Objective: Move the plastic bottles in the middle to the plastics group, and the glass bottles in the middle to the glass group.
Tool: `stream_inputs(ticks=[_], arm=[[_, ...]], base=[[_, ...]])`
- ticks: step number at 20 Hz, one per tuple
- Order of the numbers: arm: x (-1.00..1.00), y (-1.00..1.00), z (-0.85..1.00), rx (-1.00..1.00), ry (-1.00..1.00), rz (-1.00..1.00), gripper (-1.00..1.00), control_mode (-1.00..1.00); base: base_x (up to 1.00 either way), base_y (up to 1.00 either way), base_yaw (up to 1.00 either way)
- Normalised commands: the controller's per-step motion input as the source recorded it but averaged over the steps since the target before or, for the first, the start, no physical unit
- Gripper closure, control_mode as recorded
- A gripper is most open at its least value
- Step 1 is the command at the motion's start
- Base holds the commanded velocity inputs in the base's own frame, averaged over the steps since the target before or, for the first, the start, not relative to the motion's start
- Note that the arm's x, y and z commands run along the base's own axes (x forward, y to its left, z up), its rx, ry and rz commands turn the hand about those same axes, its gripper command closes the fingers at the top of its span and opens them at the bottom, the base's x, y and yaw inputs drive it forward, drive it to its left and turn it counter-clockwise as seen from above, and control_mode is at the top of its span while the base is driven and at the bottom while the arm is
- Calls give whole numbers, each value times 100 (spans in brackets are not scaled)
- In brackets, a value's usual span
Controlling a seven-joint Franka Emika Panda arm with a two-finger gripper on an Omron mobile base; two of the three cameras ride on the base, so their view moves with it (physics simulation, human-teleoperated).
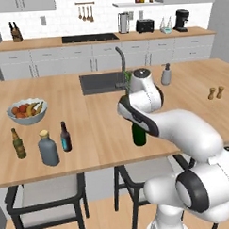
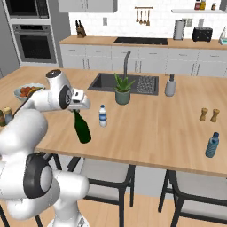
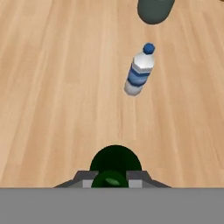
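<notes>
Kitchen island with a wooden tabletop (image 2: 150,128), where the end effector (image 2: 76,109) clenches the neck of the dark green wine bottle (image 2: 81,127), tilted, apparently bound for the glass group (image 1: 42,140) at the left end, near a fruit bowl (image 1: 26,111).

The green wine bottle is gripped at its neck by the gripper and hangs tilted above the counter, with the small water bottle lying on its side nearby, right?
One detail is wrong: the small water bottle stands upright on the counter, as the right base view shows. The rest holds: the gripper is shut on the neck of the green wine bottle, which is tilted.
</notes>
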Motion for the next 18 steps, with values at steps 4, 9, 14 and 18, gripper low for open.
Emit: stream_inputs(ticks=[4, 9, 14, 18], arm=[[-14, 100, 12, 0, -1, 10, 100, -100], [-1, 100, 18, 6, 0, 5, 100, -100], [0, 100, 3, 1, 0, 2, 100, -100], [0, 81, -6, 16, -3, 0, 100, -100]], base=[[0, 0, 0], [0, 0, 0], [0, 0, 0], [0, 0, 0]])
